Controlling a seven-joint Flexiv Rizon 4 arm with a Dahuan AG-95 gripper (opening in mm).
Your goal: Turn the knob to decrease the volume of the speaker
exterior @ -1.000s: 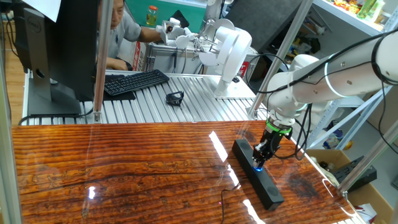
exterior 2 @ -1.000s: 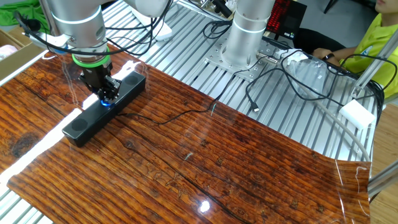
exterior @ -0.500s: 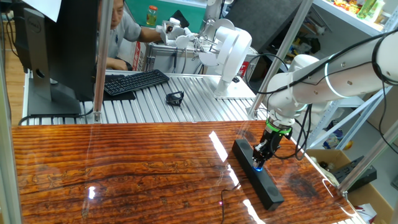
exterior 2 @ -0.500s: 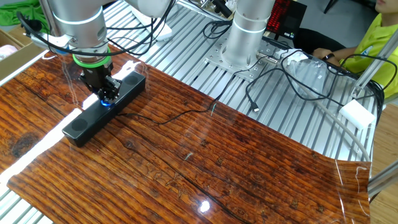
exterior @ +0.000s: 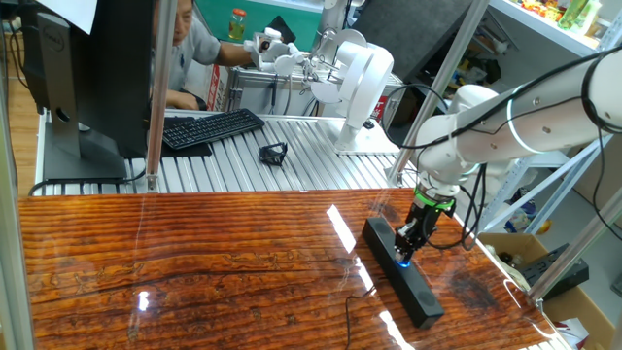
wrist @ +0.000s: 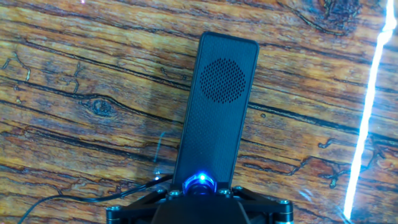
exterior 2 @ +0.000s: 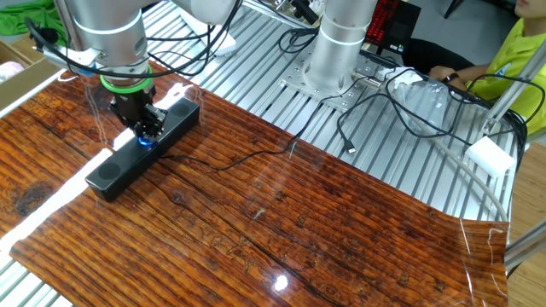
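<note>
The speaker [exterior: 403, 274] is a long slim black bar lying on the wooden table; it also shows in the other fixed view [exterior 2: 141, 147] and in the hand view [wrist: 214, 109]. Its small knob [wrist: 199, 184] glows blue at the bar's middle, seen as a blue spot in one fixed view [exterior: 405, 260] and in the other [exterior 2: 145, 140]. My gripper [exterior: 408, 245] stands straight down on the knob, fingers closed around it; it also shows in the other fixed view [exterior 2: 143, 130]. In the hand view the gripper [wrist: 199, 194] body hides the knob's lower part.
A thin black cable [exterior 2: 226, 162] runs from the speaker across the wood. A black keyboard [exterior: 212, 127] and a monitor [exterior: 83, 78] stand at the back on the metal slats, with a person behind. My own arm's base [exterior 2: 328, 60] stands on the slats.
</note>
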